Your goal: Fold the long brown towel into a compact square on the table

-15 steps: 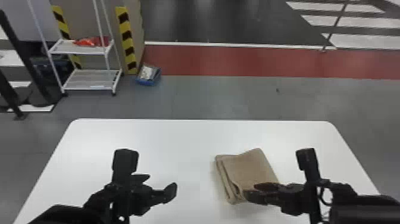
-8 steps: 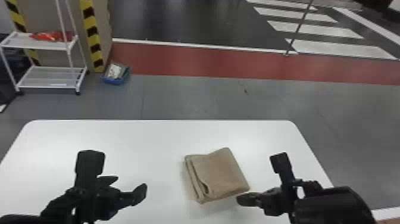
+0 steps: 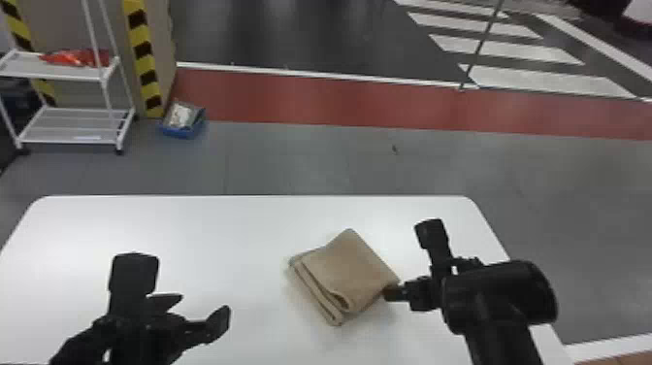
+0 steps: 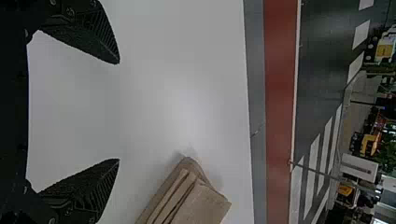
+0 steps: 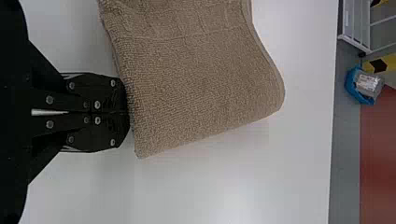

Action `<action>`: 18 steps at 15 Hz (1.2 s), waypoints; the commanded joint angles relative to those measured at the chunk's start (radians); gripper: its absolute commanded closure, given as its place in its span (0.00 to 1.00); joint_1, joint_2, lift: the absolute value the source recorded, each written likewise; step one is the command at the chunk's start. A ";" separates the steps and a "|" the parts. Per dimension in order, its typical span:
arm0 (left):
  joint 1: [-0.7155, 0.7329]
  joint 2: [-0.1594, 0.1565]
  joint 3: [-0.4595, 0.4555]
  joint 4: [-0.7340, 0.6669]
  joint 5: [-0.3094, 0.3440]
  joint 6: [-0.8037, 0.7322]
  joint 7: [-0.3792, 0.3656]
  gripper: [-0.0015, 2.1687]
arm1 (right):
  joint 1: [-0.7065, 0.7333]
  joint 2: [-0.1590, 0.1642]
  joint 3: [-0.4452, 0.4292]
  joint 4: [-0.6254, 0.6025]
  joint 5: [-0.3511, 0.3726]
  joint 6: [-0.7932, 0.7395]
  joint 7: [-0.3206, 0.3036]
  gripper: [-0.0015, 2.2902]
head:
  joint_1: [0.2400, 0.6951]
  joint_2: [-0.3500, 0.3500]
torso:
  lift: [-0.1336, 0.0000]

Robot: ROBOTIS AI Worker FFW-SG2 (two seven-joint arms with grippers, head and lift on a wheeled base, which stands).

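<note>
Head view: A brown towel (image 3: 349, 276), folded into a layered, roughly four-sided bundle, lies on a white table (image 3: 145, 223), right of the middle and nearer the right edge than the left. One corner of the cloth points toward the table's far edge, and its stacked folds face the left side. The left gripper (image 3: 201, 304), its fingers spread and empty, hangs over the left part of the table, well apart from the towel. The right gripper (image 3: 388, 293) sits at the towel's right-hand corner, its arm reaching in from the table's near side. On the floor past the far left corner stand a white wire rack (image 3: 73, 74) holding a red item (image 3: 75, 58) and, next to it, a blue bin (image 3: 180, 131).

Left wrist view: The left gripper's (image 4: 117, 111) two ribbed fingers stand wide apart with bare tabletop between them; the towel's stacked layers lie beyond.

Right wrist view: The right gripper's (image 5: 128, 112) fingers are closed together, tips against the near edge of the terry cloth. Whether any fabric is pinched between them cannot be told.
</note>
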 commanded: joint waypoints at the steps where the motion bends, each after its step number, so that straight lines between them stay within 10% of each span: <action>1: 0.001 0.000 -0.001 -0.008 0.000 0.000 -0.001 0.07 | -0.042 0.007 -0.001 0.042 -0.027 -0.023 -0.054 0.90 | 1.00 0.19 | 1.00; 10: 0.027 0.000 0.022 -0.034 0.000 0.000 -0.014 0.07 | -0.207 0.055 0.039 0.330 -0.082 -0.355 -0.231 0.90 | 1.00 0.25 | 1.00; 18: 0.027 -0.002 0.069 -0.038 0.002 -0.006 -0.034 0.07 | -0.043 0.058 0.027 -0.049 -0.179 -0.073 -0.042 0.90 | 1.00 0.36 | 1.00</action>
